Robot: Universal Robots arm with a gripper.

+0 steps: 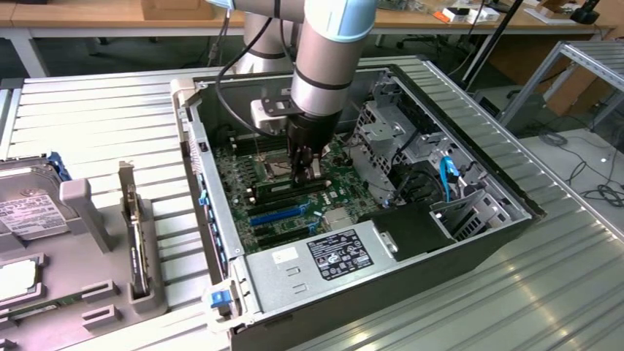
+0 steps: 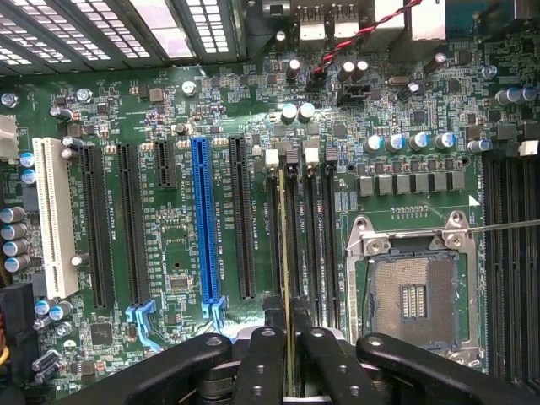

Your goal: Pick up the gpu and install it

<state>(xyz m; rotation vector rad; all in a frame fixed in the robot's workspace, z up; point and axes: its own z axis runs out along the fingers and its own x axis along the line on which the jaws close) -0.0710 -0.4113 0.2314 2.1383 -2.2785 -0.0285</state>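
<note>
Ribbed metal surface in lab, wooden desks behind, open case, hand inside, pinching ram stick edge-on, lined along black slot.

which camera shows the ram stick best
The wrist view: the ram stick shows edge-on as a thin line gripped in the hand, over the black memory slots. In the exterior view the hand covers only part of it.

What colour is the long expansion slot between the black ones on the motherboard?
That long plastic slot is bright blue; the wrist view shows it best.
</note>
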